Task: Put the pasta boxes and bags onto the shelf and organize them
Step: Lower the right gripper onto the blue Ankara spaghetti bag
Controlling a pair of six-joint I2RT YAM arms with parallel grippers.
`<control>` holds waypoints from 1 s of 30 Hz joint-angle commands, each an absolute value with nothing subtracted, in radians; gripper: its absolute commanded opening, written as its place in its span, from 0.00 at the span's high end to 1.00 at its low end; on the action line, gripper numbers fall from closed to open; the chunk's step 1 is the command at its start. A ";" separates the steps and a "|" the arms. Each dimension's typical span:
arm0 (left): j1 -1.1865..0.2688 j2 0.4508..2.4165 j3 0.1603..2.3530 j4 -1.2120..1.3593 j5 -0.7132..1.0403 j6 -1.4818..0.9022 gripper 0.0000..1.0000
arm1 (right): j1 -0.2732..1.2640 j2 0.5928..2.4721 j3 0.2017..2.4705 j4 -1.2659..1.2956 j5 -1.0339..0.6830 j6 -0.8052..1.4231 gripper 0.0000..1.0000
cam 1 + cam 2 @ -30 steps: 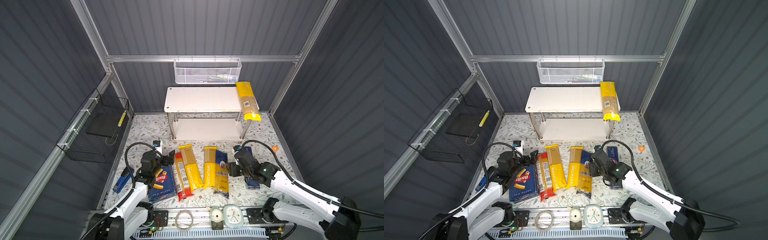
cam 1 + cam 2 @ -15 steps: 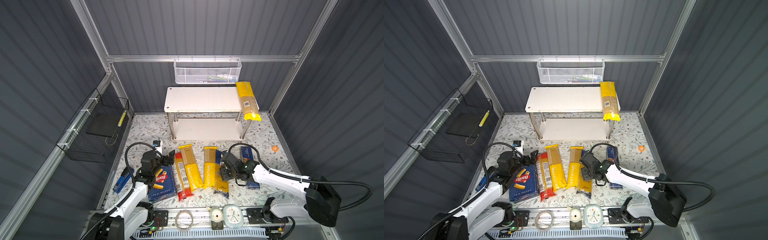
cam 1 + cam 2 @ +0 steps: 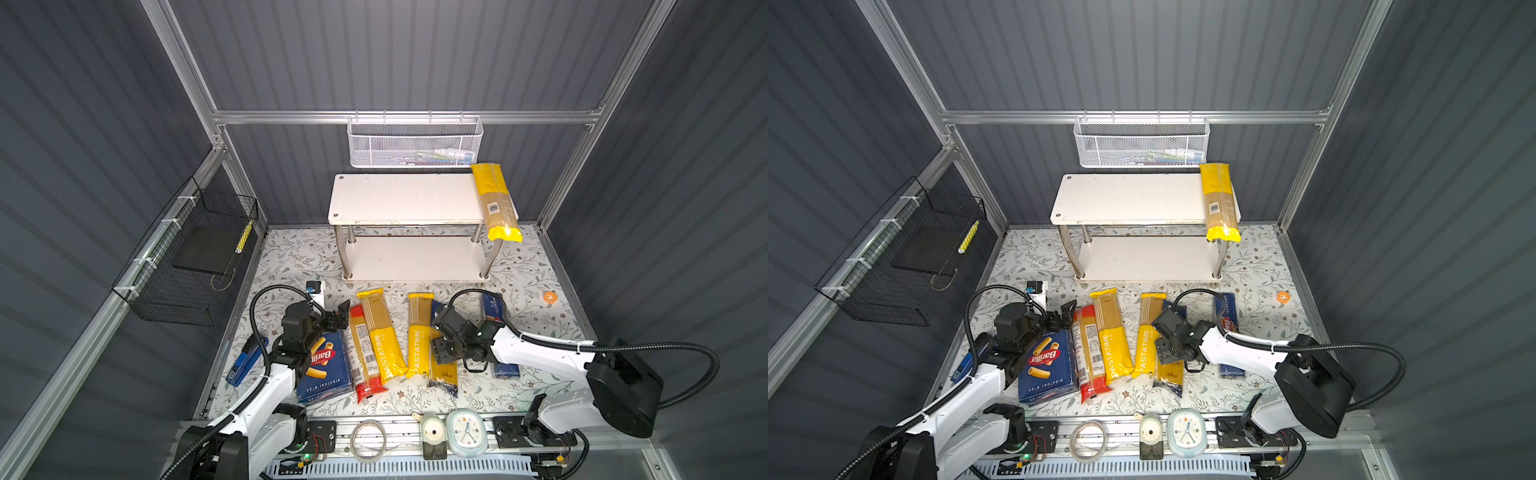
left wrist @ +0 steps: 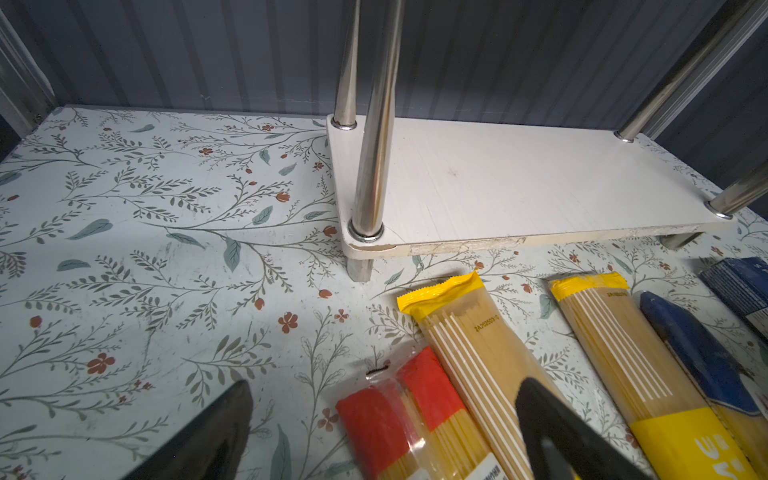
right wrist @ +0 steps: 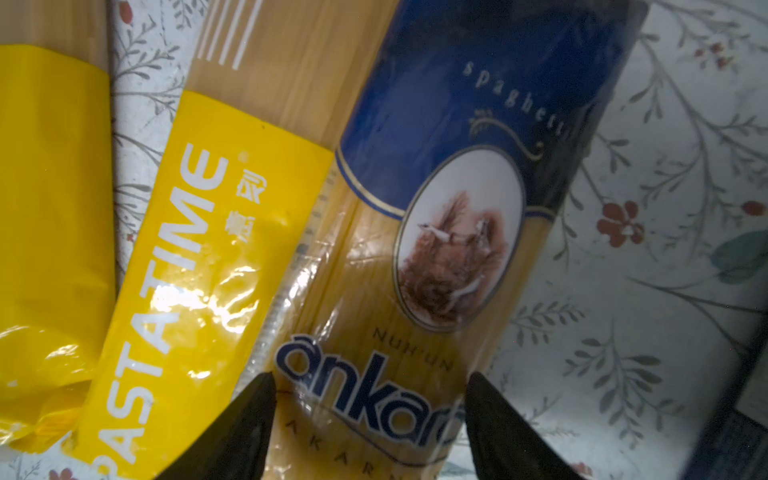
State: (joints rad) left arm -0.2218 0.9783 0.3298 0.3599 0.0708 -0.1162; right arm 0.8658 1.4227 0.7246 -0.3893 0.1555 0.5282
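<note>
Right wrist view shows the right gripper (image 5: 370, 376) with jaws spread, one finger on either side of the dark-blue ankara bag (image 5: 436, 232), nothing clamped yet. That bag lies on the floral mat (image 5: 665, 291), touching a PASTATIME bag (image 5: 199, 270), well short of the shelf (image 3: 407, 199). Probably best to centre, sink low, then close without catching the yellow neighbour.

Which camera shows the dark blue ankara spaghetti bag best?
Right wrist view: the ankara bag fills the frame, label readable. Both top views show it small, partly under the right gripper. The left wrist view catches only its blue end.
</note>
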 commanded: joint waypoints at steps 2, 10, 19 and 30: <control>-0.225 0.974 0.336 0.355 0.071 -0.120 0.00 | 0.868 1.441 0.697 -0.406 0.176 0.561 0.25; -0.225 0.973 0.334 0.354 0.071 -0.120 0.01 | 0.840 1.391 0.649 -0.454 0.196 0.586 0.22; -0.225 0.975 0.336 0.354 0.067 -0.121 0.01 | 0.762 1.262 0.633 -0.474 0.073 0.589 0.16; -0.225 0.969 0.333 0.354 0.064 -0.123 0.01 | 0.761 1.135 0.701 -0.564 0.135 0.537 0.09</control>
State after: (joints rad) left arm -0.2218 0.9783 0.3298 0.3599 0.0704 -0.1162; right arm 0.7635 1.1416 0.7036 -0.5293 0.1127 0.5491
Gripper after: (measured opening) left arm 0.995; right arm 0.910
